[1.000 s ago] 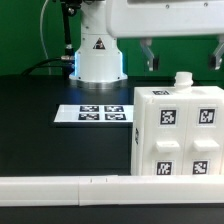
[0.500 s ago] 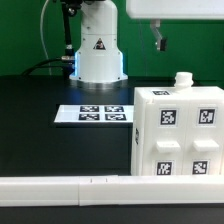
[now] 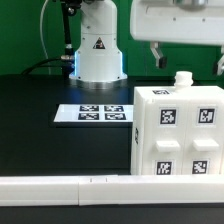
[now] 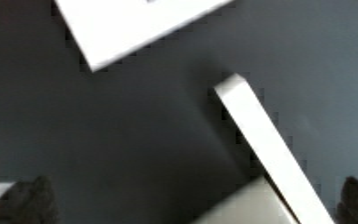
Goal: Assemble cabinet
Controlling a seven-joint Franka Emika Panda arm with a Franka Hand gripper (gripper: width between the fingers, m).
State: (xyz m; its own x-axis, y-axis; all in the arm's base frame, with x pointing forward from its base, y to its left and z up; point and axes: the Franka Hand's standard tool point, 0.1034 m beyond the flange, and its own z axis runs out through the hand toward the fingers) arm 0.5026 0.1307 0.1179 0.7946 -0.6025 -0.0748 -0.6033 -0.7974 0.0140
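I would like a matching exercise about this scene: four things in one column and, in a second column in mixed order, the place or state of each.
Things:
1. cabinet
2. marker board
3. long white rail
4. gripper

Places or states:
A. flat on the dark table, mid-picture
B. up in the air, open and empty
C. across the foreground
D. upright at the exterior view's right, round peg on top

Pairs: 1-D, 2-A, 3-C, 4-B
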